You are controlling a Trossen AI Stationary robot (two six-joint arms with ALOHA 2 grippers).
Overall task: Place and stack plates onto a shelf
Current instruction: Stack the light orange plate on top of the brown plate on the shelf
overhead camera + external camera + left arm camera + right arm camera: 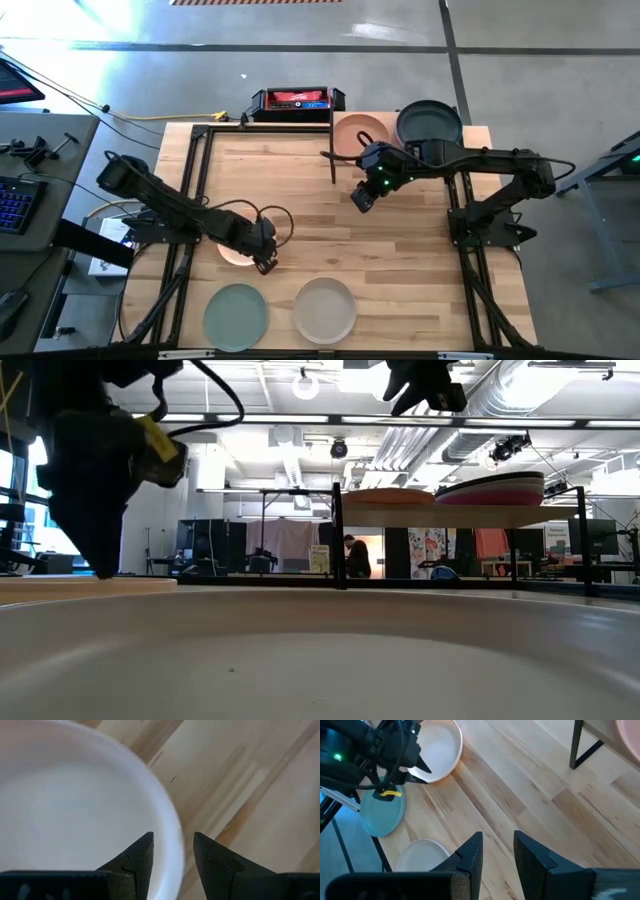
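My left gripper (pixel 266 262) is down over the near-left part of the tabletop (pixel 400 250), fingers spread and straddling the rim of a pale peach plate (pixel 236 250): in my left wrist view one finger sits inside the rim and the other outside it on the wood. Nothing is pinched yet. The plate lies flat, open side up. Being round, it has no long axis, so any point on the rim serves equally. I judge it stiff, light and matte enough not to slip, though the rim is thin and a shallow bite could let it tilt or drop.

Along the near edge lie a sage green plate (pixel 236 317) and, just beside it, a white-grey plate (pixel 325 309), both flat and apart from each other.

Farther right, my right gripper (pixel 363 194) hangs above mid-table, fingers partly apart and empty.

At the far edge stands the shelf (pixel 341 121), already carrying a peach plate (pixel 360 133) and, beside it, a charcoal plate (pixel 430 124) topping a stack. The low view shows pink layers beneath it.
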